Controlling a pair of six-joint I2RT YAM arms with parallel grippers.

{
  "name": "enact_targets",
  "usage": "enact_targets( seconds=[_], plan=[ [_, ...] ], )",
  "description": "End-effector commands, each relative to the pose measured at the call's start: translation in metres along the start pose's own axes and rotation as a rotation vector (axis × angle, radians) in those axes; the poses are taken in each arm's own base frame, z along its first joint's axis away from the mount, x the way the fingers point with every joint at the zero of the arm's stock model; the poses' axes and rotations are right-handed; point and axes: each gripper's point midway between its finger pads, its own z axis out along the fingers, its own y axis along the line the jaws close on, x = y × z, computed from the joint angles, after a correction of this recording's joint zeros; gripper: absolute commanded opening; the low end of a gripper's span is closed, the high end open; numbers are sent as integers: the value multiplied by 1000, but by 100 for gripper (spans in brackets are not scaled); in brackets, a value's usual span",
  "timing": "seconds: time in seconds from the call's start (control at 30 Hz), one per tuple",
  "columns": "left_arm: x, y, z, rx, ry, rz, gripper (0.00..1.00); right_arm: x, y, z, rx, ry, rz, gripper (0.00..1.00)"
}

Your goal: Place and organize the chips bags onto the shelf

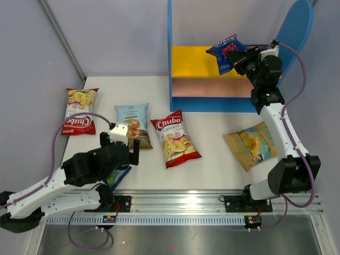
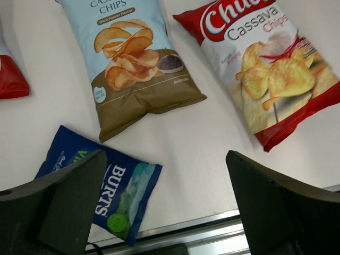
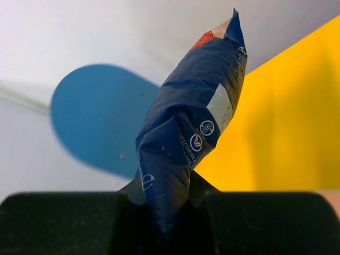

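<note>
Your left hand [image 1: 121, 149] hangs wide open over the near-left corner of the counter [image 1: 212, 159]. A Burts bag [image 2: 106, 191] lies flat beneath it. Lying flat, left to right: red Chuba bag [image 1: 79, 110], cassava bag [image 1: 133, 125], second Chuba bag [image 1: 175, 138], tan-gold bag [image 1: 252, 144]. Far edge: your right hand [image 1: 245, 58] pinches a dark blue bag [image 1: 228, 52] above the yellow board [image 1: 194, 56] of the shelf [image 1: 170, 53].
</note>
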Motion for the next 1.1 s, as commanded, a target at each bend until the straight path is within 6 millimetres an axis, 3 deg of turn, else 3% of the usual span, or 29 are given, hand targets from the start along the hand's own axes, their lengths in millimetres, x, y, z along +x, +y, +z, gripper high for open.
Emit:
enact_targets(
  seconds=[0.0, 0.07, 0.1, 0.13, 0.2, 0.23, 0.3, 0.33, 0.4, 0.43, 0.6, 0.77, 0.83, 0.93, 1.07],
  plan=[
    [-9, 0, 2, 32, -59, 38, 99, -34, -5, 41, 28, -140, 74, 15],
    [-12, 16, 2, -44, -79, 15, 99, -31, -34, 61, 108, -154, 115, 16],
    [-12, 20, 3, -61, -78, 3, 99, -31, -39, 65, 125, -159, 155, 18],
    [-11, 16, 3, -36, -71, 2, 99, -21, -56, 71, 178, -142, 176, 18],
    [-10, 13, 5, -27, -65, 8, 99, -17, -64, 72, 245, -159, 189, 18],
    [-10, 14, 7, -33, -58, 13, 99, -1, -71, 70, 304, -129, 189, 23],
    [-11, 16, 7, -46, -56, 8, 99, 6, -81, 65, 388, -130, 205, 26],
    [-10, 16, 7, -45, -54, 8, 99, 19, -95, 57, 471, -94, 207, 35],
    [-10, 18, 7, -50, -56, 1, 99, 25, -97, 51, 535, -79, 207, 45],
    [-11, 18, 7, -48, -60, -3, 99, 34, -106, 44, 590, -46, 208, 54],
    [-11, 19, 5, -35, -66, -9, 99, 37, -106, 25, 655, -29, 236, 58],
    [-11, 19, 6, -41, -64, -12, 99, 30, -97, 6, 654, -66, 274, 53],
    [-11, 20, 6, -44, -63, -13, 99, 27, -91, 3, 637, -83, 303, 43],
    [-11, 20, 6, -48, -65, -14, 99, 30, -95, 4, 633, -93, 335, 31],
    [-12, 23, 5, -57, -70, -21, 99, 32, -104, 12, 646, -117, 378, 29]
  ],
)
